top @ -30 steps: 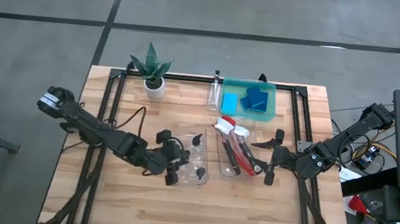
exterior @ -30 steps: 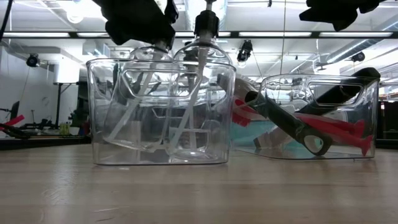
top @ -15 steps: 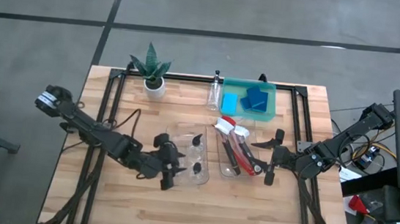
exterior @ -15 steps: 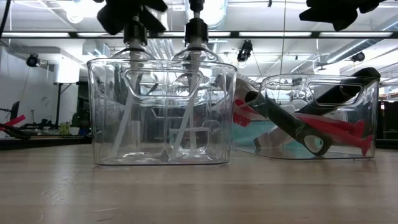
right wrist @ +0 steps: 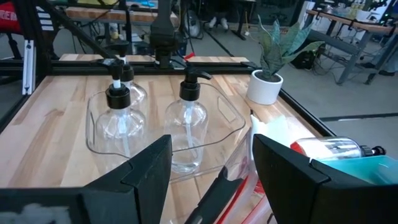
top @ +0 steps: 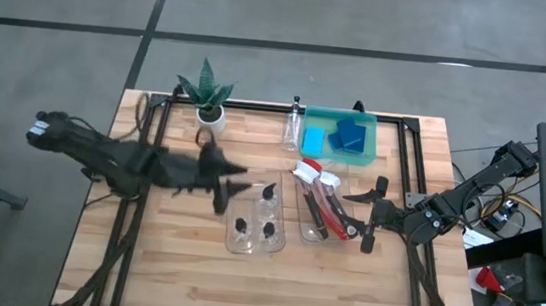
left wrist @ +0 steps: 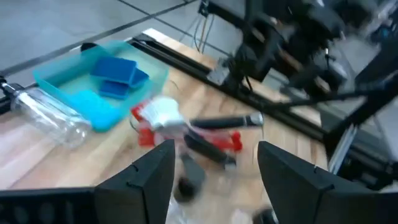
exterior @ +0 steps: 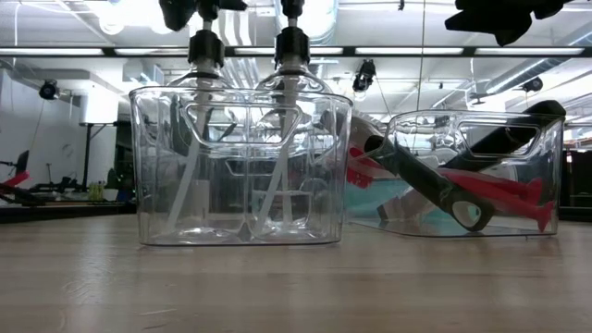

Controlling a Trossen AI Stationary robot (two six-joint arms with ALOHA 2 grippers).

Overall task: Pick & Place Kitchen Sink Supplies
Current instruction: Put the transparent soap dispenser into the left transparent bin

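Pale wood planks form the table [top: 171, 274], crossed by a black metal frame, on a grey concrete floor marked with dark lines. The low view looks beyond the table into a workshop with ceiling strip lights and benches.

The left arm reaches across the left half of the table, and its left gripper [top: 233, 181] is above the wood just left of the bottle bin [top: 255, 215], with its fingers spread and nothing between them. The right gripper [top: 370, 215] waits at the right of the table, its fingers apart and empty.

The green tray [top: 367, 134] at the far edge holds blue sponges [top: 347, 136]. One clear bottle [top: 294, 125] lies just to its left. The bottle bin near the middle holds three pump bottles [top: 266, 205], standing upright. Beside it on the right, the brush bin [top: 322, 214] holds red brushes [exterior: 504, 196] and black-handled brushes [exterior: 425, 185] lying slanted. A small plant [top: 206, 94] stands at the far left.
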